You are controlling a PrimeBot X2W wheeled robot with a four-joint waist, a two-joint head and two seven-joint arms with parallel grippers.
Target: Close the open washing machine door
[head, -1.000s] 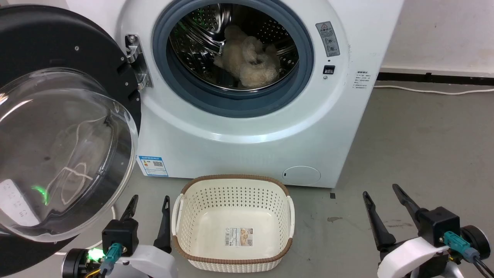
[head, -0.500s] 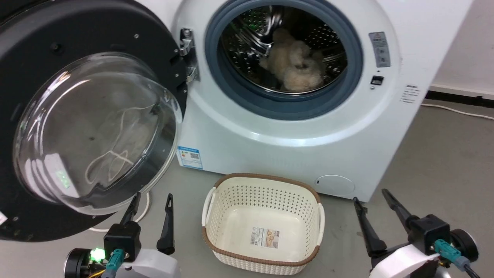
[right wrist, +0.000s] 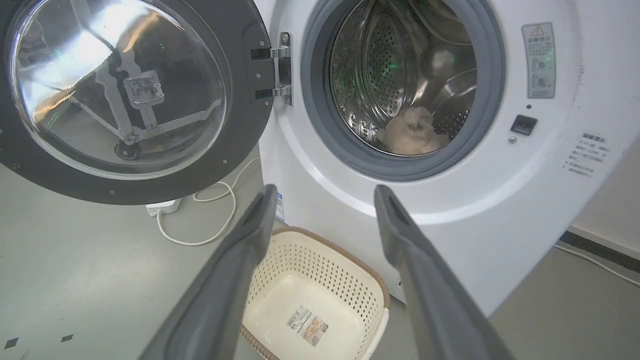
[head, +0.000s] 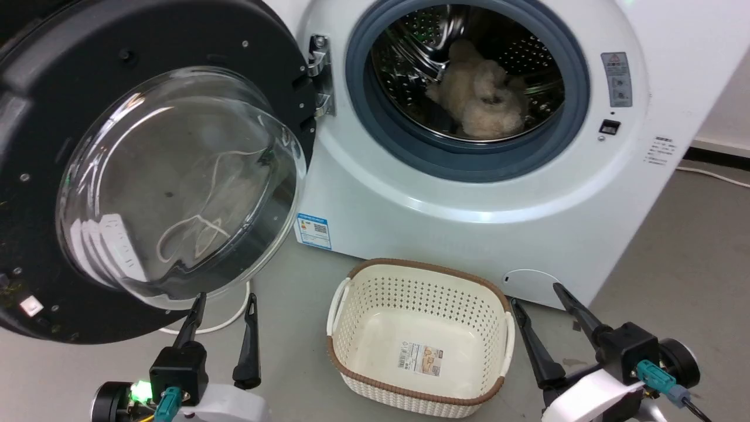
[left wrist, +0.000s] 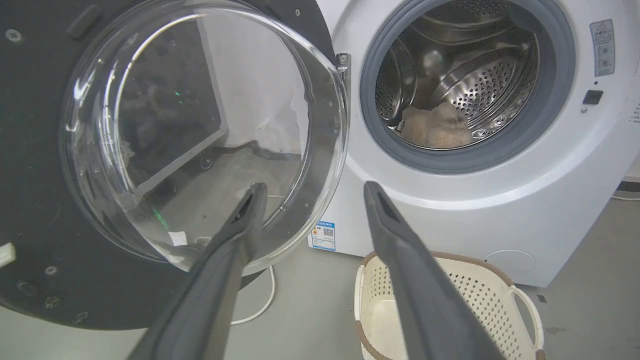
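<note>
One fluffy lump (head: 481,98), perhaps toy, in washing machine (head: 445,225).

Grey floor (head: 691,234), white wall (head: 732,99).

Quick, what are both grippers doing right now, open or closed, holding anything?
Left gripper, long dark fingers: open, holding nothing.
Right gripper, long dark fingers: open, holding nothing.

Black-rimmed washing machine door (head: 146,170) hangs wide open.
</note>
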